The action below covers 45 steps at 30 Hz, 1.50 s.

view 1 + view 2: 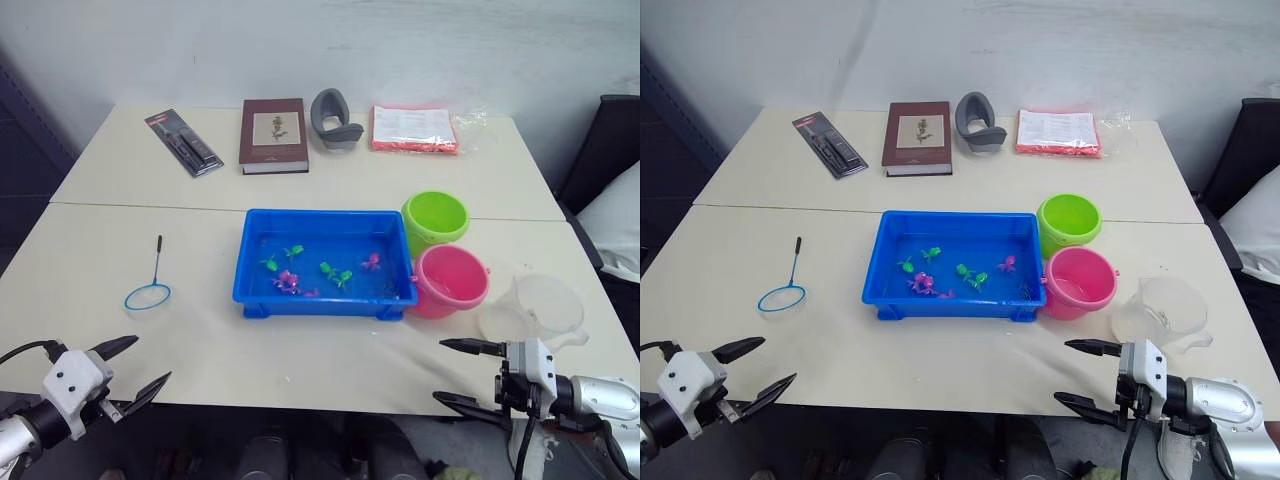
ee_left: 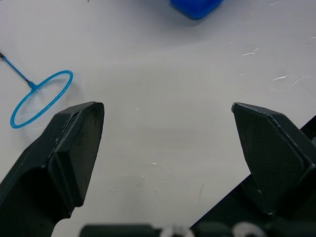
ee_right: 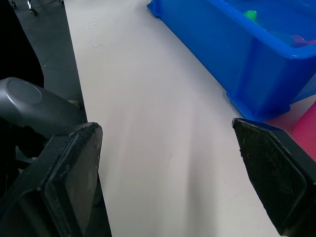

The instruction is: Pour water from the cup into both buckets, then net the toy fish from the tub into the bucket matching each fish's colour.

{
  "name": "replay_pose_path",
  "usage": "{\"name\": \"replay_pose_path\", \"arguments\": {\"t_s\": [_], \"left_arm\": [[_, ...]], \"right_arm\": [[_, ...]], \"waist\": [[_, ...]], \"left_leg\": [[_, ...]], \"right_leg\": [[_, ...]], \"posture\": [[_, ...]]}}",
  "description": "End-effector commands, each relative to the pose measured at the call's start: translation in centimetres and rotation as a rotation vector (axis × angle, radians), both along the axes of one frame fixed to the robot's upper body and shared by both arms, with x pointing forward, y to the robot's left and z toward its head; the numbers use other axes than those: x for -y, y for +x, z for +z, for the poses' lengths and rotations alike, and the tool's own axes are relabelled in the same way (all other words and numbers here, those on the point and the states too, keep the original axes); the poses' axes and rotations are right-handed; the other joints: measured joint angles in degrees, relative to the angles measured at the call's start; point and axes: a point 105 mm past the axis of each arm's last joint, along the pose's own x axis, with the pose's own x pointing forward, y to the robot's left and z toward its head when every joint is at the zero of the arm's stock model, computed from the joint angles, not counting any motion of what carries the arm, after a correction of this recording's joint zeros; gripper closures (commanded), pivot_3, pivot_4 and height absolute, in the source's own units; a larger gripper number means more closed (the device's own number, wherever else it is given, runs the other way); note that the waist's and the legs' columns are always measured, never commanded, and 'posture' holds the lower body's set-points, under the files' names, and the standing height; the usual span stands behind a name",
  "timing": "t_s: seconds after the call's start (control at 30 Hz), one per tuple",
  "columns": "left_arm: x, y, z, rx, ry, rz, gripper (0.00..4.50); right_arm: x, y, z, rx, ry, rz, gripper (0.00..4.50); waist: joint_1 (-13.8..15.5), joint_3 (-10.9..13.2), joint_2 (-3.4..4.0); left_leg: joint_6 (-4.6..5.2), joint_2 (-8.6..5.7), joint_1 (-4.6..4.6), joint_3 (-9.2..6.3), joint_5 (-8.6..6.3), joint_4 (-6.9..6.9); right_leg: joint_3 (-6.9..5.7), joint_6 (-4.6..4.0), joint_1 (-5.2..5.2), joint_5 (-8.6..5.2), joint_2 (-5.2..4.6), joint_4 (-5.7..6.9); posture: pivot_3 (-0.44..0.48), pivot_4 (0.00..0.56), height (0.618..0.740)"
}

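Observation:
The blue tub [image 1: 325, 297] sits mid-table with several green and pink toy fish [image 1: 288, 281] in it. To its right stand the lime green bucket [image 1: 436, 217] and, nearer me, the pink bucket [image 1: 451, 279]. The clear cup [image 1: 538, 308] stands right of the pink bucket. The net [image 1: 148, 294] lies flat on the table left of the tub. My left gripper [image 1: 130, 369] hangs open at the table's near left edge, below the net. My right gripper [image 1: 462, 374] is open at the near right edge, just in front of the cup. Both hold nothing.
Along the table's far side lie a black packaged tool [image 1: 183, 142], a dark red book [image 1: 273, 134], a grey curved holder [image 1: 333, 119] and a pink packet in clear wrap [image 1: 416, 128]. A dark chair [image 1: 612, 170] stands at the right.

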Motion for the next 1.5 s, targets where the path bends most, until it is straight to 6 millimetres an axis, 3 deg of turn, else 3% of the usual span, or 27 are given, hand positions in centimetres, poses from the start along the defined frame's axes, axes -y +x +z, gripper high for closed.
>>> {"name": "replay_pose_path", "arguments": {"t_s": [0.03, 0.13, 0.33, 0.4, 0.47, 0.53, 0.6, 0.67, 0.8, 0.87, 1.2, 1.5], "left_arm": [[1.6, 1.0, 1.1, 0.022, -0.082, -0.061, 0.04], [6.2, 2.4, 2.5, 0.007, -0.243, -0.219, 0.04], [10.1, 3.3, 4.7, 0.024, -0.342, -0.347, 0.04], [12.1, 3.8, 5.4, 0.033, -0.374, -0.416, 0.04], [13.6, 4.3, 6.2, 0.045, -0.401, -0.469, 0.04], [15.0, 4.7, 6.9, 0.059, -0.413, -0.519, 0.04], [15.8, 5.1, 7.4, 0.073, -0.415, -0.55, 0.04], [16.1, 5.6, 7.8, 0.087, -0.417, -0.557, 0.04], [16.4, 5.8, 7.8, 0.093, -0.393, -0.575, 0.04], [16.6, 5.9, 7.9, 0.094, -0.39, -0.591, 0.04], [17.6, 5.3, 8.4, 0.085, -0.416, -0.626, 0.04], [17.3, 5.4, 8.6, 0.099, -0.407, -0.61, 0.04]], "right_arm": [[-1.4, 0.3, 1.4, 0.028, 0.06, 0.008, 0.0], [-2.5, 0.3, 2.6, 0.027, 0.138, -0.056, 0.0], [-0.5, -1.3, 3.3, 0.01, 0.186, -0.264, 0.0], [1.2, -1.7, 3.8, 0.022, 0.247, -0.433, 0.0], [2.1, -2.9, 3.4, -0.085, 0.339, -0.549, 0.0], [3.6, -3.3, 3.0, -0.072, 0.336, -0.67, 0.0], [6.3, -3.3, 2.0, -0.02, 0.28, -0.854, 0.0], [8.4, -3.1, 1.0, -0.012, 0.239, -1.0, 0.0], [10.0, -2.1, 1.2, -0.008, 0.303, -1.168, 0.0], [11.2, -1.7, 0.6, 0.012, 0.252, -1.237, 0.0], [13.0, 0.0, -0.2, 0.04, 0.222, -1.355, 0.0], [14.5, -0.7, -0.6, 0.051, 0.232, -1.408, 0.0]], "waist": [[0.0, 0.0, 0.01], [0.4, 0.0, 0.06], [0.1, 0.1, 0.15], [0.1, 0.1, 0.16], [0.1, 0.1, 0.16], [0.0, 0.1, 0.16], [-0.1, 0.1, 0.16], [-0.4, 0.0, 0.23], [-0.7, 0.0, 0.37], [-0.7, 0.0, 0.44], [-0.5, 0.0, 0.47], [-0.5, -0.1, 0.49]], "left_leg": [[0.0, 0.0, 0.0, 0.0, 0.0, 0.0], [-0.07, 0.0, -0.01, -0.02, 0.06, 0.01], [-0.22, 0.02, -0.03, 0.01, 0.06, -0.02], [-0.33, 0.02, -0.04, 0.02, 0.12, -0.03], [-0.29, 0.02, -0.02, 0.03, 0.11, 0.03], [-0.28, 0.01, 0.01, 0.05, 0.05, 0.03], [-0.36, 0.01, 0.03, 0.05, 0.08, 0.01], [-0.46, 0.03, 0.03, 0.06, 0.07, 0.0], [-0.27, 0.02, 0.01, 0.1, 0.23, -0.01], [-0.31, 0.03, 0.02, 0.1, 0.26, -0.01], [-0.23, 0.01, 0.0, 0.1, 0.3, 0.0], [-0.22, 0.01, 0.0, 0.1, 0.31, 0.0]], "right_leg": [[0.0, 0.0, 0.0, 0.0, 0.0, 0.0], [-0.02, 0.01, -0.01, 0.01, -0.02, 0.07], [-0.05, 0.0, 0.0, 0.0, -0.06, 0.12], [-0.05, 0.01, 0.0, 0.0, -0.05, 0.11], [-0.03, 0.04, 0.06, 0.02, -0.05, 0.12], [0.03, 0.11, 0.11, 0.06, -0.06, 0.12], [0.04, 0.1, 0.1, 0.05, -0.04, 0.14], [0.06, 0.1, 0.08, 0.05, -0.01, 0.17], [0.09, 0.06, -0.02, 0.03, 0.0, 0.28], [0.08, 0.04, -0.02, 0.02, 0.0, 0.3], [0.07, 0.06, 0.0, 0.02, 0.01, 0.3], [0.07, 0.07, 0.0, 0.03, 0.04, 0.3]], "posture": [[0.0, 0.15, 0.74], [0.0, 0.15, 0.74], [0.0, 0.15, 0.74], [0.0, 0.15, 0.74], [0.0, 0.15, 0.74], [0.0, 0.15, 0.74], [0.0, 0.15, 0.74], [0.0, 0.15, 0.74], [0.0, 0.15, 0.74], [0.0, 0.15, 0.74], [0.0, 0.15, 0.74], [0.0, 0.15, 0.74]]}}
